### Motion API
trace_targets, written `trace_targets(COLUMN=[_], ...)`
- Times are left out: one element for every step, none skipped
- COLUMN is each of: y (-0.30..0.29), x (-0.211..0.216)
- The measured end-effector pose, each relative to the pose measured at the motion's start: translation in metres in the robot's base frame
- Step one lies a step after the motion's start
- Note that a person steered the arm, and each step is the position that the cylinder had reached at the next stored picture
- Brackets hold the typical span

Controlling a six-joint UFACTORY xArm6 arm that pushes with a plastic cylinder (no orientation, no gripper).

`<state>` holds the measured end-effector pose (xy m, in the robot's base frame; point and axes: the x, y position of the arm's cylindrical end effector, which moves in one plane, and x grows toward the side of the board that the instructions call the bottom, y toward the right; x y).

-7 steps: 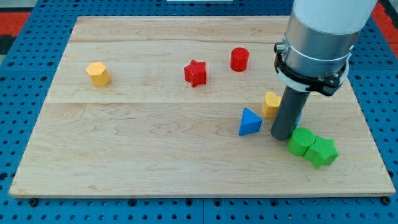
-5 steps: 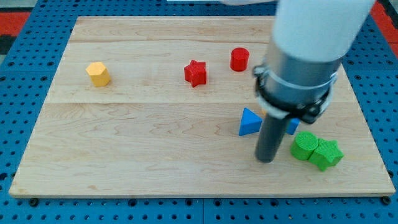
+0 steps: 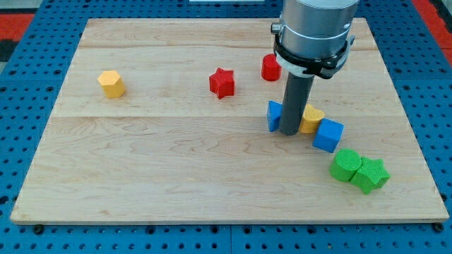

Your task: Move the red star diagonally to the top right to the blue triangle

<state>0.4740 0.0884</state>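
The red star [image 3: 222, 82] lies on the wooden board [image 3: 141, 162], above the board's middle. The blue triangle [image 3: 273, 116] lies lower and to the star's right, half hidden behind the dark rod. My tip [image 3: 290, 132] rests on the board right against the triangle's right side, between it and a yellow block [image 3: 311, 118]. The tip is well away from the red star, down and to its right.
A red cylinder [image 3: 270, 67] stands right of the star, partly behind the arm. A blue cube [image 3: 328, 135] sits by the yellow block. Two green blocks [image 3: 359, 170] lie at the lower right. A yellow hexagonal block [image 3: 111, 83] sits at the left.
The rod swung down and left around the blue triangle, then came up to its right side. The triangle shifted up and left. The blue cube is now uncovered.
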Motion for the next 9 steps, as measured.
trace_targets(y=[-0.054,-0.106,-0.142,-0.076,-0.002,0.028,-0.014,-0.015,0.028], x=[0.002,-0.025,-0.069,-0.113,-0.148,-0.162,-0.162,-0.230,-0.243])
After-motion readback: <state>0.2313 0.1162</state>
